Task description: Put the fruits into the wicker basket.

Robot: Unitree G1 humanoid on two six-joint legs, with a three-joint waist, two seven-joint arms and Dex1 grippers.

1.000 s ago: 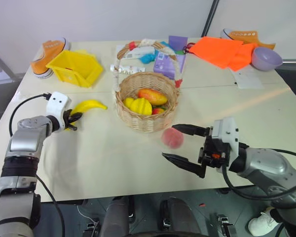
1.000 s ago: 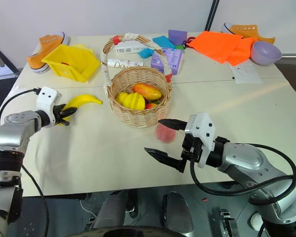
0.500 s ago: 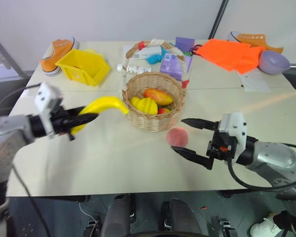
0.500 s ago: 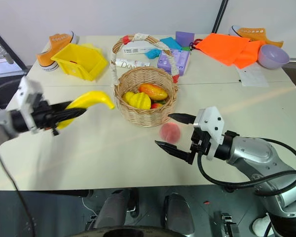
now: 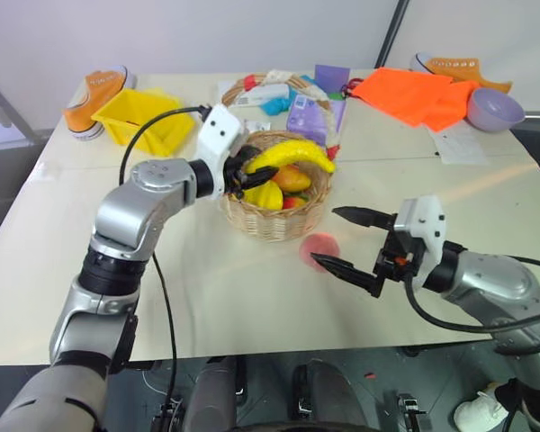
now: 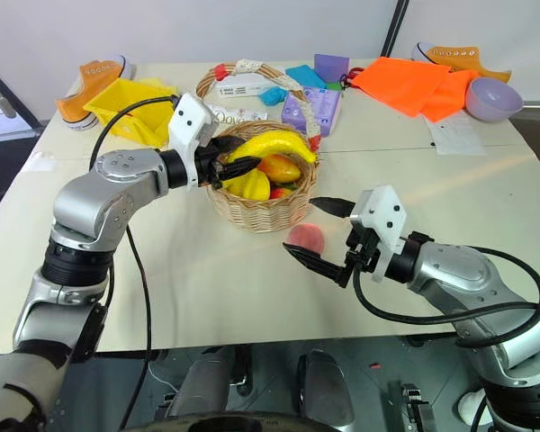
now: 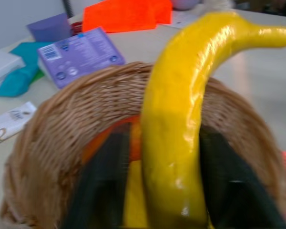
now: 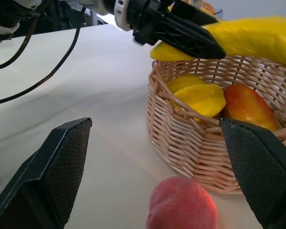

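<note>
The round wicker basket (image 5: 272, 220) stands mid-table, its banded handle arching behind. The yellow banana (image 5: 290, 157) lies across the top of the basket, over the fruit inside. My left gripper (image 5: 248, 171) is at the basket's left rim. In the left wrist view the banana (image 7: 176, 119) runs between its two black fingers, with a gap on one side, so the gripper is open. The pinkish-red peach (image 5: 321, 248) sits on the table just in front of the basket. My right gripper (image 5: 326, 236) is open wide, its fingertips on either side of the peach (image 8: 181, 205).
A yellow fruit (image 5: 263, 193) and an orange one (image 5: 293, 180) lie in the basket. Behind it are a purple box (image 5: 310, 117) and small packets. A yellow bin (image 5: 148, 121) and an orange shoe (image 5: 94, 90) are far left. An orange cloth (image 5: 409, 94) and a lilac bowl (image 5: 495, 108) are far right.
My left arm swung right and up, carrying the banana from the table's left side to over the basket, and its fingers have parted. The right gripper stayed by the peach.
</note>
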